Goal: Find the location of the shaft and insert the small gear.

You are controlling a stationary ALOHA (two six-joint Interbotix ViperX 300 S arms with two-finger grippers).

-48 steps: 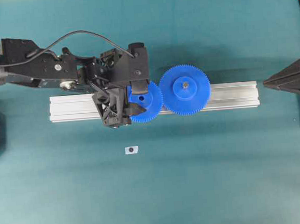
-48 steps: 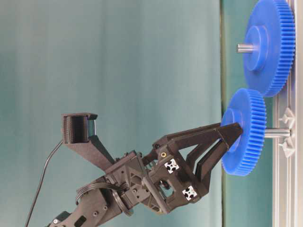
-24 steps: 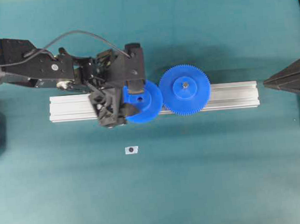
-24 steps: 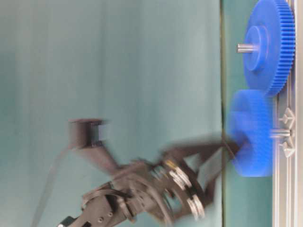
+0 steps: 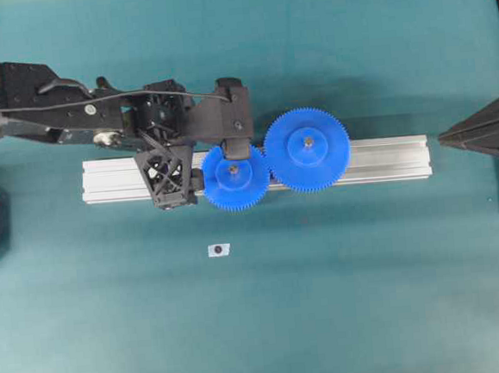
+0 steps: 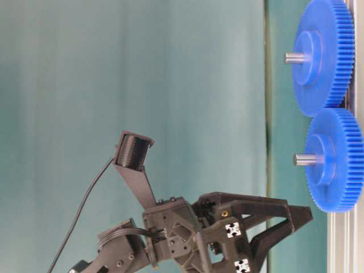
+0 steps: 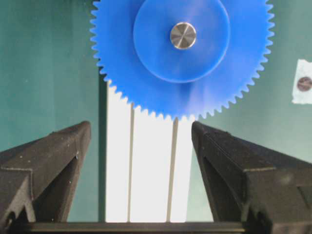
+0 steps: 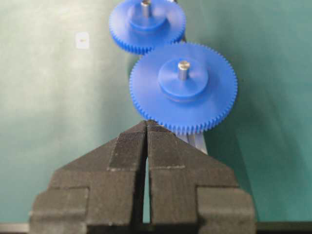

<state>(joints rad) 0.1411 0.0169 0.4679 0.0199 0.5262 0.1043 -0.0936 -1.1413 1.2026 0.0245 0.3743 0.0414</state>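
Observation:
The small gear is a blue toothed wheel lying flat on the aluminium rail. The silvery shaft pokes up through its hub. Its teeth meet those of the wider blue gear. My left gripper hangs open just left of the small gear, touching nothing. My right gripper is shut and empty off the rail's right end.
A small white sticker with a dark dot lies on the teal mat in front of the rail. The wider gear has its own pin. Dark frame parts stand at the left and right edges.
The small gear has left my left gripper and dropped down the shaft onto the rail, beside the wider gear. My left gripper drew back to the left. The right arm stayed still.

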